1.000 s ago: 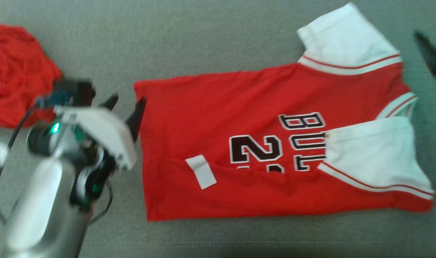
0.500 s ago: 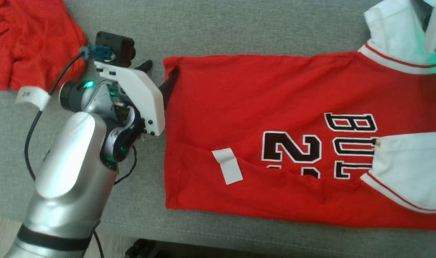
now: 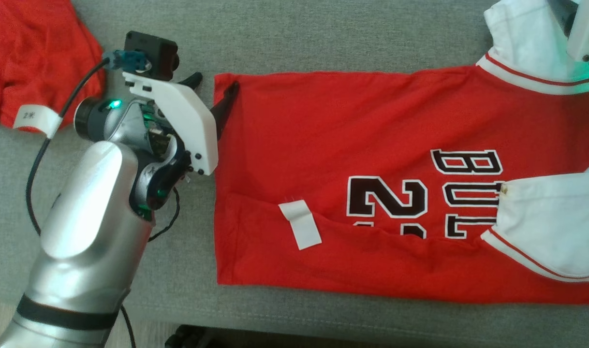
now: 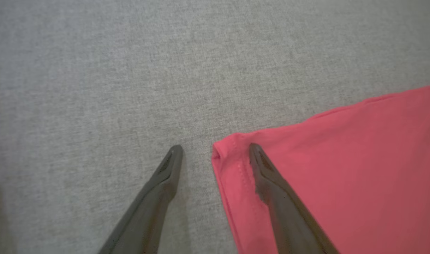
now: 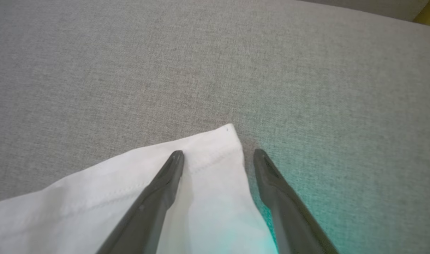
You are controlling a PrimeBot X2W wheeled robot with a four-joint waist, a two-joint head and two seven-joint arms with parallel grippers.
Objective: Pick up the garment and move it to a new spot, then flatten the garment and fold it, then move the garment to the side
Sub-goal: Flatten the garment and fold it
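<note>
The jersey [image 3: 352,159] lies flat on the cushion [image 3: 294,38], with its 6 o'clock edge folded in. Both grippers are wide and hold nothing: the left gripper [image 3: 213,83] at the 10 o'clock hem corner, the right gripper [image 5: 218,152] at the 2 o'clock sleeve [image 5: 95,201]. I judge that more folding and the move aside remain.

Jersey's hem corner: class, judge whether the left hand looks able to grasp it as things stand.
Probably yes: the open left hand straddles the hem corner, one finger over red cloth, one over grey cushion, nothing between.

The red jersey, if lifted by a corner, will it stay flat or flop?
Probably flops: the red jersey lies limp and creased on the grey cushion. Likely light: thin cloth. Its folded-in white sleeve would probably fall open.
</note>
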